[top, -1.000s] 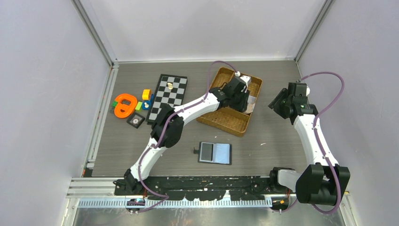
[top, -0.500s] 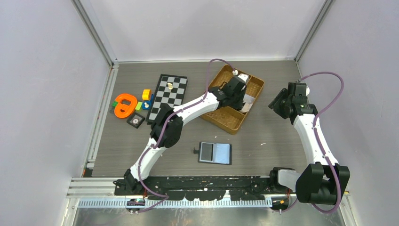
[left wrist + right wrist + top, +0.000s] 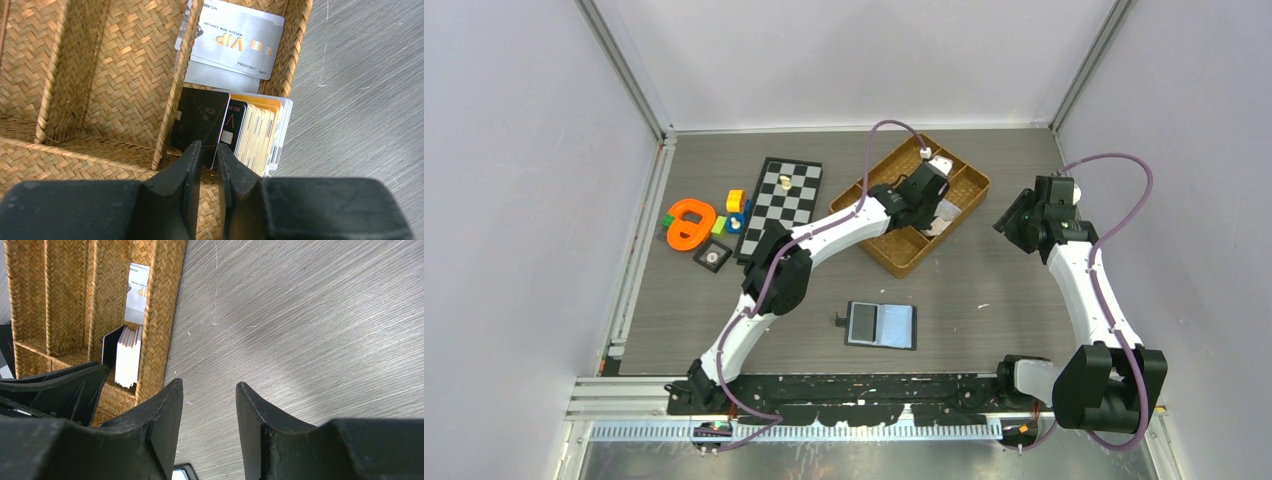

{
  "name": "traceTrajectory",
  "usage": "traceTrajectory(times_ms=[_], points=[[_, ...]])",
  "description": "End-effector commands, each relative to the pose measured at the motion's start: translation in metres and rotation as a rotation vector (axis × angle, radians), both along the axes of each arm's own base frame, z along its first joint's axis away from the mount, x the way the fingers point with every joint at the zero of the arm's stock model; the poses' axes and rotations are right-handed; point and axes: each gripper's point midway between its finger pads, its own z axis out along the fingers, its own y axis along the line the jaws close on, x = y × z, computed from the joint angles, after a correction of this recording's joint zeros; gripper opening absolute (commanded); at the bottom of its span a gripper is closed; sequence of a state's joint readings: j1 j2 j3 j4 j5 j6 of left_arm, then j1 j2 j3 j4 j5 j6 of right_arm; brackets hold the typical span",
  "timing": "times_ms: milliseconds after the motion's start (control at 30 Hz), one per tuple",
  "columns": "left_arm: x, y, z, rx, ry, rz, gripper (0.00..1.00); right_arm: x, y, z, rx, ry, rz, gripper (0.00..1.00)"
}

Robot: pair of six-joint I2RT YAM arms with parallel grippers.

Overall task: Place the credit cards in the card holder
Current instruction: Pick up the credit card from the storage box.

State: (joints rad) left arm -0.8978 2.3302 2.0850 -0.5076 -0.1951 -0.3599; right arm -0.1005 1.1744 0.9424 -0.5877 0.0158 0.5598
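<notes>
Your left pincer point(image 3: 209, 150) is pressed nearly together, and its fingertips are closing on the near corner of a black card point(image 3: 200, 117). That card stands on edge at the front of a stack of cards point(image 3: 260, 132), its glossy face tilted toward the divider of the woven tray point(image 3: 295, 45). The stack is packed tight in the narrow end compartment, showing cream and orange edges, so expect the neighbours to drag as the thin, stiff card comes out. Beyond the stack, in the same compartment, silver cards point(image 3: 235, 42) lie flat and overlapping.

The move ahead turns on where the card holder point(image 3: 881, 325) lies. It is well apart from the tray, back toward the arm bases and about midway between them. It is open and flat on the grey table point(image 3: 994, 300), with its long axis running left to right and its bluish pockets facing up. You'll have to lift the card clear of the tray wall, carry it toward the near edge, and turn it so a thin edge meets a pocket mouth.

Your right pincer point(image 3: 210, 390) is spread and empty, hanging over bare table just beside the tray's outer wall. The left one is slightly nearer the holder and, by the look of it, does not yet have the card.
</notes>
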Motion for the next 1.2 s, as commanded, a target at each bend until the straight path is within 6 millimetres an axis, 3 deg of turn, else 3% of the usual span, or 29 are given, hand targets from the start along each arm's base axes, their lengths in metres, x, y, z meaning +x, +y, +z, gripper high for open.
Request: traceTrajectory(times_ms=[0,1000,1167], points=[[0.011,0.012,0.044,0.034,-0.111,0.005,0.2,0.007,-0.002,0.005,-0.006,-0.039,0.001,0.48],[0.013,0.009,0.015,0.113,-0.086,-0.051,0.21,0.008,-0.002,0.001,-0.005,-0.034,0.0,0.48],[0.014,0.007,0.012,0.118,-0.085,-0.057,0.14,0.008,-0.002,0.001,-0.005,-0.035,0.001,0.48]])
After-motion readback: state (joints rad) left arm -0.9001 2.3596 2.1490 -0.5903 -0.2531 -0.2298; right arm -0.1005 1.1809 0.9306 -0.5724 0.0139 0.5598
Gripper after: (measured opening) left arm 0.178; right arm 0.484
